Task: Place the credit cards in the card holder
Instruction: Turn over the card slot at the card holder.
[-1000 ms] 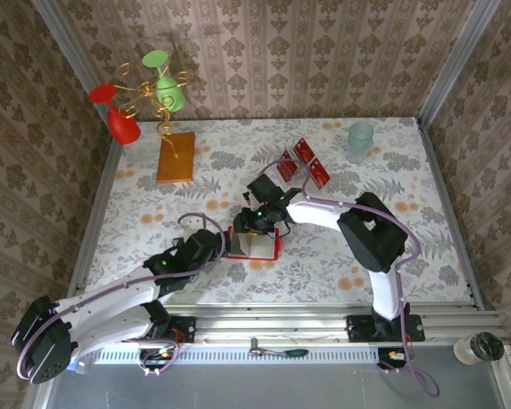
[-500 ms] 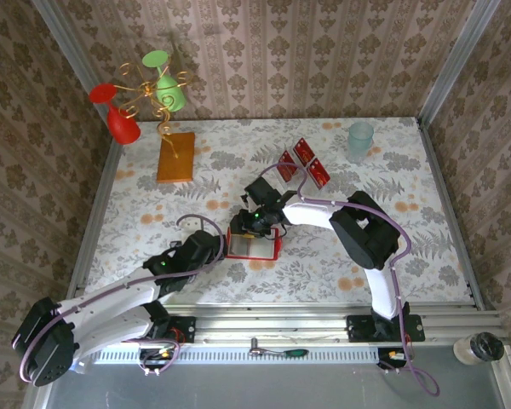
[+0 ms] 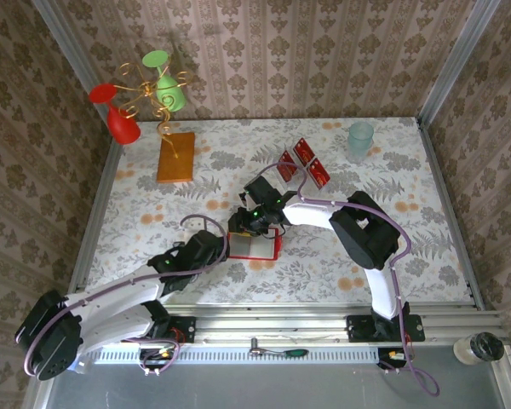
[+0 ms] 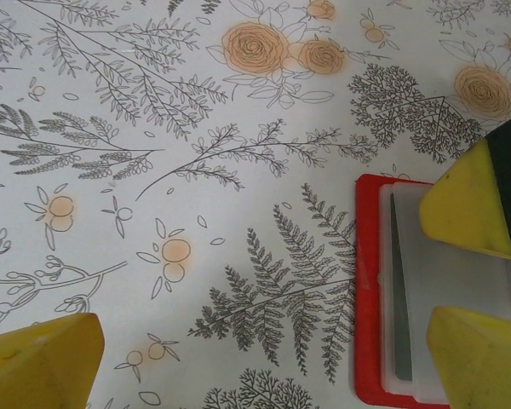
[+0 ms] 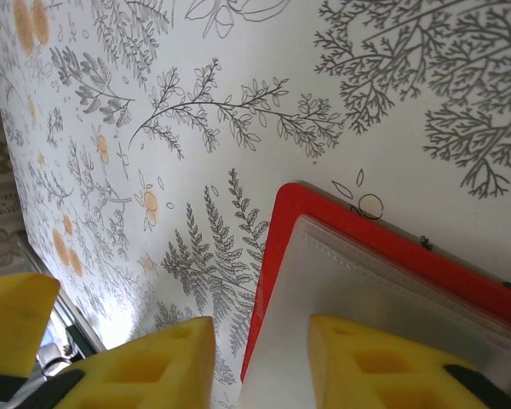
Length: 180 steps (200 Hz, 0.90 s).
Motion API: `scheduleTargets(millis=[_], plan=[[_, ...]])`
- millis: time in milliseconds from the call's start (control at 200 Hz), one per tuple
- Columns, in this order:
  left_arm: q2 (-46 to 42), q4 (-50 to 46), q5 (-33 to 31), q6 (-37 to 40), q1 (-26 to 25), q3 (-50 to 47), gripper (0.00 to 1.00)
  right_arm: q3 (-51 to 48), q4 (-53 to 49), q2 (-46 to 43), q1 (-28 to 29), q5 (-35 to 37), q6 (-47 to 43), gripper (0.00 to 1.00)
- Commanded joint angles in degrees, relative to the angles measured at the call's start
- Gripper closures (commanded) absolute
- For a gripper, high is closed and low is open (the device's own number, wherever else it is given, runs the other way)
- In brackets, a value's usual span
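Note:
The card holder [image 3: 255, 248] lies open and flat at mid-table, a red rim around a pale inside [image 4: 460, 290]. My right gripper [image 3: 254, 223] hovers low over its left edge [image 5: 277, 256], open. One of its fingers [image 5: 383, 366] is over the pale inside and the other is off the rim, so nothing is clamped. My left gripper [image 3: 215, 247] stands wide open just left of the holder, with cloth and the holder's red left edge between its fingers [image 4: 34, 358]. Three red credit cards [image 3: 304, 162] lie in a cluster farther back, right of centre.
An orange-brown slab [image 3: 176, 156] lies at the back left, beside a wire stand with red and green cups [image 3: 145, 94]. A translucent cup [image 3: 360, 138] stands at the back right. Metal rails edge the table.
A second ago the holder's pale flap stood raised under the right gripper. It now lies flat and open. The right gripper has shifted slightly left and down, and the left gripper has come down further.

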Motion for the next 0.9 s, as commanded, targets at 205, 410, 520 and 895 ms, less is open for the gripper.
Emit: scheduleTargets(millis=[205, 410, 520, 895], plan=[[4.9, 4.3, 2.0, 1.4, 0.2, -0.2, 0.02, -0.2, 0.0, 2.8, 0.1, 0.0, 0.5, 0.71], [8.7, 6.3, 2.7, 1.9, 0.0, 0.2, 0.01, -0.5, 0.4, 2.9, 0.1, 0.0, 0.7, 0.7], [10.4, 7.4, 2.7, 1.9, -0.1, 0.1, 0.01, -0.5, 0.4, 2.6, 0.1, -0.1, 0.7, 0.7], [14.8, 8.4, 1.4, 1.2, -0.7, -0.4, 0.01, 0.5, -1.1, -0.2, -0.6, -0.4, -0.1, 0.67]])
